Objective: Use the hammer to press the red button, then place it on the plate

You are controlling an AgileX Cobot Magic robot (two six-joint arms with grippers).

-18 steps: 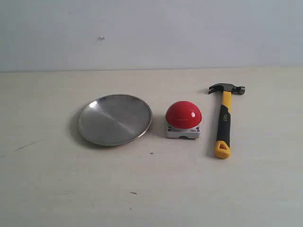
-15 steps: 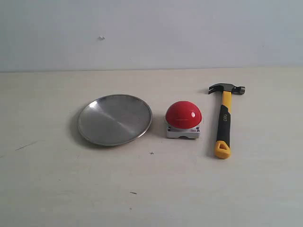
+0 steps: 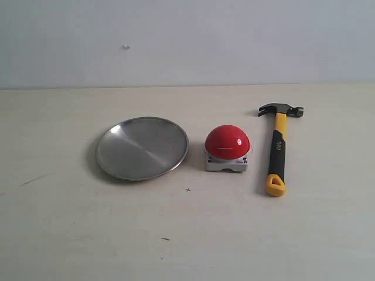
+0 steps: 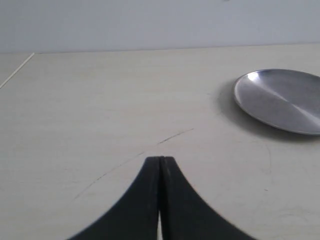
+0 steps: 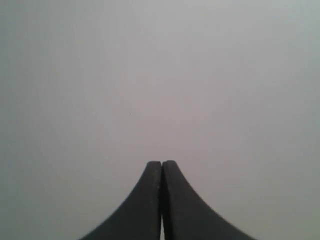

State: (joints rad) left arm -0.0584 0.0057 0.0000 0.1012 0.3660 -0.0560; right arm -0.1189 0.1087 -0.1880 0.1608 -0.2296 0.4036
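The hammer [image 3: 278, 147] lies flat on the table at the right, dark head toward the back wall, yellow looped end toward the front. Left of it sits the red button [image 3: 227, 142] on its grey-white base. The silver plate [image 3: 142, 147] rests left of the button and holds nothing; it also shows in the left wrist view as the plate [image 4: 280, 100]. Neither arm appears in the exterior view. My left gripper [image 4: 160, 159] is shut and empty over bare table, well apart from the plate. My right gripper [image 5: 162, 163] is shut and empty, facing only a blank grey surface.
A pale table [image 3: 187, 234] with faint scratches and small dark specks carries all three things. A plain light wall [image 3: 187, 41] stands behind it. The table's edge line [image 4: 17, 70] shows in the left wrist view.
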